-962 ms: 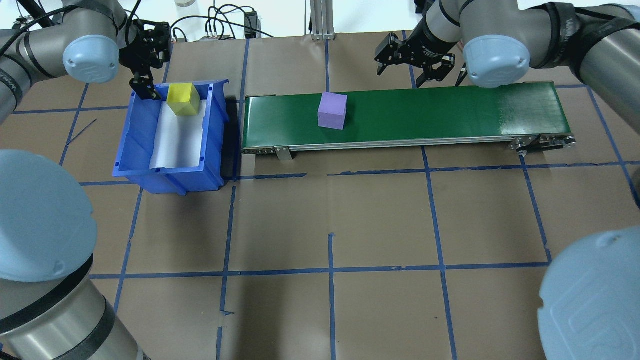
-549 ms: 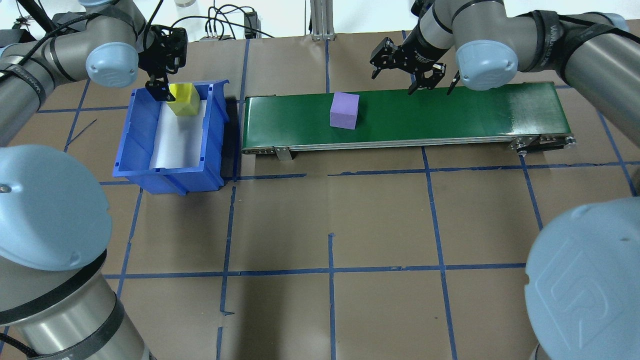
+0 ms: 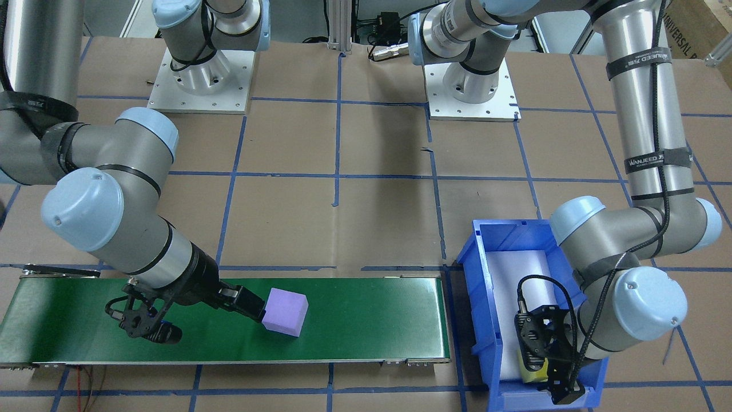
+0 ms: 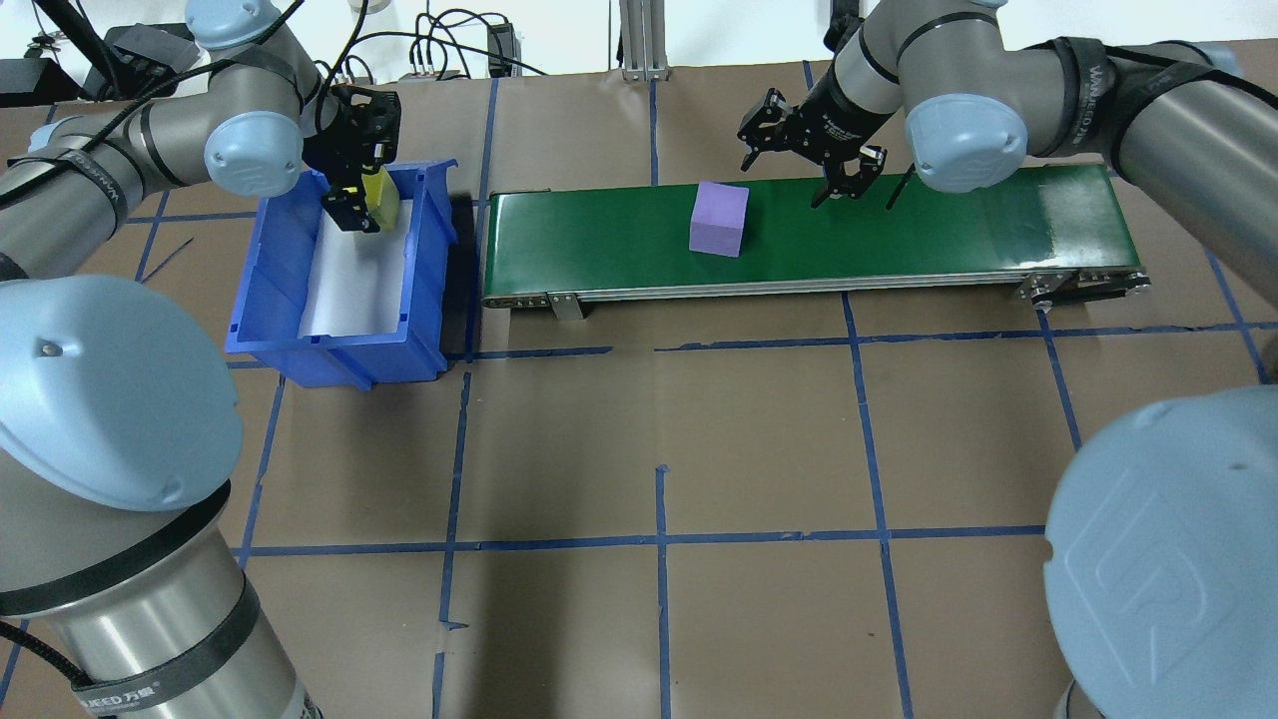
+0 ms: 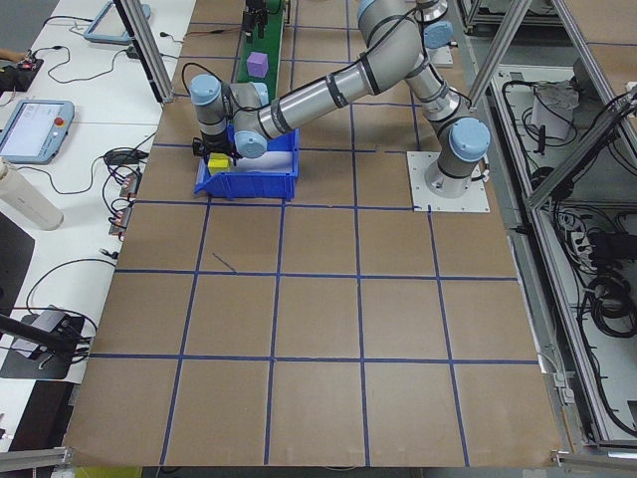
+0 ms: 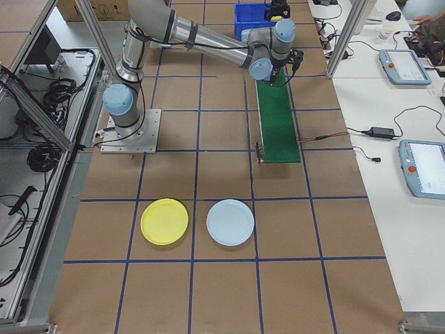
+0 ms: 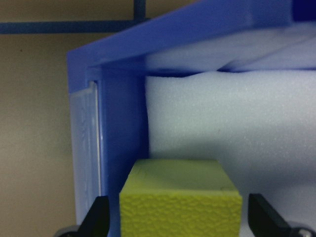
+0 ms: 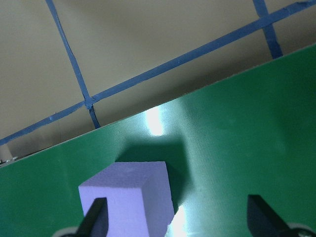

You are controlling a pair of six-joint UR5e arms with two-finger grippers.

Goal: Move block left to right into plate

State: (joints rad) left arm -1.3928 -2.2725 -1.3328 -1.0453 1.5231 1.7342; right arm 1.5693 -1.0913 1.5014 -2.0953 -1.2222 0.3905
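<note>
The yellow block [image 7: 180, 200] is cut off by the left wrist view's bottom edge, as is the purple block [image 8: 127, 202] in the right's.

A purple foam cube [image 4: 719, 219] sits upright on the green belt; the round yellow plastic plate [image 6: 164, 221] lies flat, well apart.

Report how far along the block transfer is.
Done: the purple block already sits on the green conveyor. In hand: the open left end effector straddles the yellow block inside the blue bin, not yet gripping; the open right end effector hangs beside the purple block. Left: nothing lies on the yellow plate, so every delivery remains.
</note>
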